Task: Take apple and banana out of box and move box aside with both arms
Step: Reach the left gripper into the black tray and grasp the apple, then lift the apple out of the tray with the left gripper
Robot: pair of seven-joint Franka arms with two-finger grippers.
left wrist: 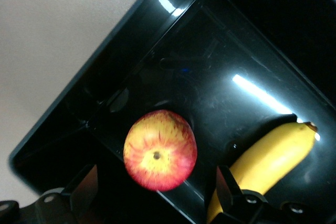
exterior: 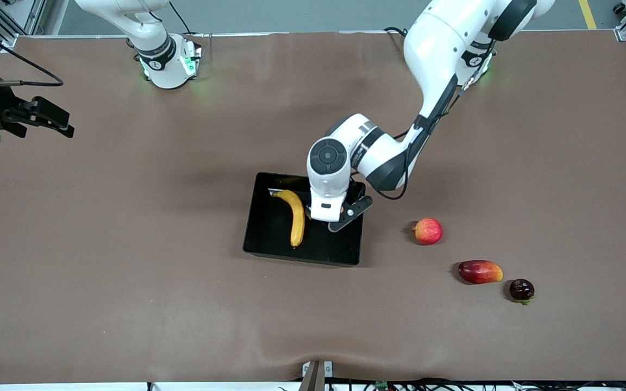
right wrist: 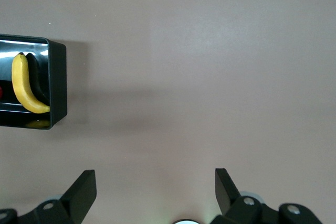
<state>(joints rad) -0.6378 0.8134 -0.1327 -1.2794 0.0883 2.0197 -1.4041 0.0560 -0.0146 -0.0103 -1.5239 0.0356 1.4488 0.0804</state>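
Now the left gripper (exterior: 340, 216) hangs low over the black tray (exterior: 269, 239), with its jaws standing wide open and gripping nothing. Directly under it, between the two fingers (left wrist: 84, 187) in the left wrist view, the red apple with yellow streaks (left wrist: 160, 150) lies on the tray floor close to one corner. In the front view the arm's own hand covers this apple almost completely. Just beside the gripper, toward the right arm's end of the tray, the banana (exterior: 295, 217) also lies inside the tray, and one of its ends comes close to the other finger. Outside the tray, toward the left arm's end of the table from this gripper, a round pinkish-red fruit (exterior: 427, 231) sits on the brown table cover. Nearer to the front camera than it come the red-orange mango (exterior: 480, 271) and then the small dark purple fruit (exterior: 521, 289), each apart from the others. The right gripper (exterior: 55, 120) waits with open jaws over the right arm's end of the table, well apart from the tray, and nothing lies under it.
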